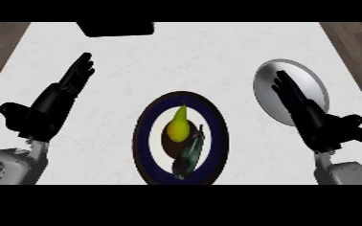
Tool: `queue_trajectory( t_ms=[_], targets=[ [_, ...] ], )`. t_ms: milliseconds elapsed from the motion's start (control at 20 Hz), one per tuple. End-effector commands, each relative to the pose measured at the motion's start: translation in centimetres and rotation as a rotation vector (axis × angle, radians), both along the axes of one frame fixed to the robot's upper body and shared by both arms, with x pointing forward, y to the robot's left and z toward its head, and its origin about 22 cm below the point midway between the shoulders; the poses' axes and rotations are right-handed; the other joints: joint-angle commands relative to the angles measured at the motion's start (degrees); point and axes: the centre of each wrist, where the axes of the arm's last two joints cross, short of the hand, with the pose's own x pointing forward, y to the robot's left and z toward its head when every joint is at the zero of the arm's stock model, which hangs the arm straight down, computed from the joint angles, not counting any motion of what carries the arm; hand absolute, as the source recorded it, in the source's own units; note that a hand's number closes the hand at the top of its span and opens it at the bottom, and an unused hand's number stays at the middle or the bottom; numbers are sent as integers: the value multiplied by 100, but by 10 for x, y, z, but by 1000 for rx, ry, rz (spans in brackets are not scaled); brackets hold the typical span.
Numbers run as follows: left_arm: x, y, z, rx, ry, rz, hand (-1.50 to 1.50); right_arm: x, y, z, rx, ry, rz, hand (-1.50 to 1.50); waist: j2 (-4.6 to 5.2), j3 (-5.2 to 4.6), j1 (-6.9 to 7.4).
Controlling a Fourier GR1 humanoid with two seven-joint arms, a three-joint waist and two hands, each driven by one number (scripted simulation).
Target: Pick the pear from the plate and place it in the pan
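Note:
A yellow-green pear [179, 124] lies on a dark blue plate [145, 139] with a white ring, near the middle of the counter, stem pointing away from me. A dark green vegetable [189, 153] rests against the pear's right side on the same plate. The silver pan [308, 79] sits to the right of the plate. My right hand [311, 115] is open, fingers straight, lying over the pan's middle and lower right part. My left hand [53, 103] is open at the left, well apart from the plate.
A black object [115, 28] sits at the counter's far edge, left of centre. Brown floor shows past the white counter's far corners on both sides.

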Motion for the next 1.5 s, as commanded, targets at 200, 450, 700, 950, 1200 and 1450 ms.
queue_trajectory(
  t_ms=[200, 450, 700, 950, 1200, 1450],
  targets=[
    [-4, -47, -38, -204, 161, -53, 0, 61, 100, 63, -252, -203, 165, 150, 116, -74, 675],
    [-16, -65, -55, -302, 279, -78, 0, 72, 113, 45, -640, -434, -2, -150, 94, -56, 640],
    [-22, -61, -60, -332, 298, -39, 0, 81, 184, 40, -629, -537, 67, -150, 36, -43, 414],
    [-14, -67, -59, -314, 306, -37, 0, 80, 199, 39, -1088, -238, 300, -150, -3, -75, 411],
    [-19, -61, -69, -314, 309, -40, 0, 78, 248, 44, -1485, -60, 402, -150, -2, -89, 525],
    [-16, -50, -68, -301, 300, -36, 0, 76, 295, 60, -1687, 161, 514, -150, 30, -66, 525]
  ],
)
